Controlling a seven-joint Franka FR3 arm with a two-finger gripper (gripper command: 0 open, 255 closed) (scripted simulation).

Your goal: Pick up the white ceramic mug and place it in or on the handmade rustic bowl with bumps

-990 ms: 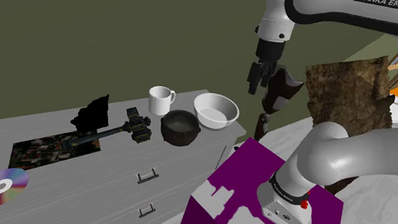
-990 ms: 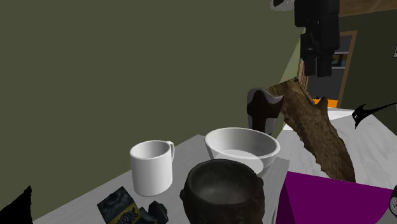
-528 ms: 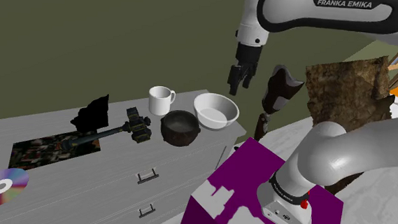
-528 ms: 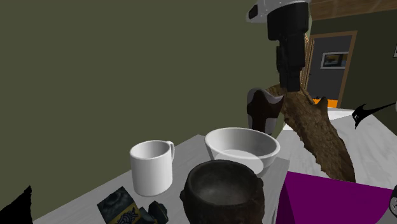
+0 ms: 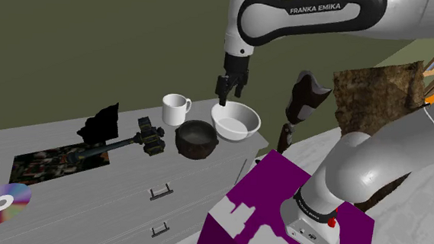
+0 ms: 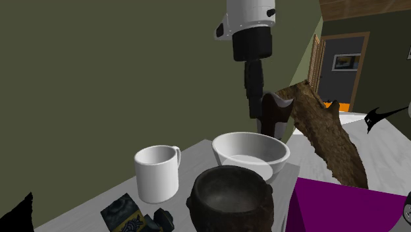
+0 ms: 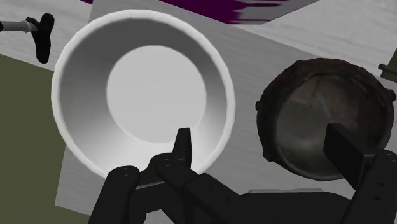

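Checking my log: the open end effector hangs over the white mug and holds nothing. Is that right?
Not quite. The open end effector hangs over the white bowl, not the white mug, which stands further to the shoulder view's left. The wrist view shows the bowl right under the fingers. It holds nothing.

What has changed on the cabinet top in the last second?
The gripper swung toward the shoulder view's left and came lower. It now hangs open and empty above the white bowl, closer to the white mug. Nothing was taken hold of or let go. The white mug, the white bowl and the dark bumpy bowl kept their places.
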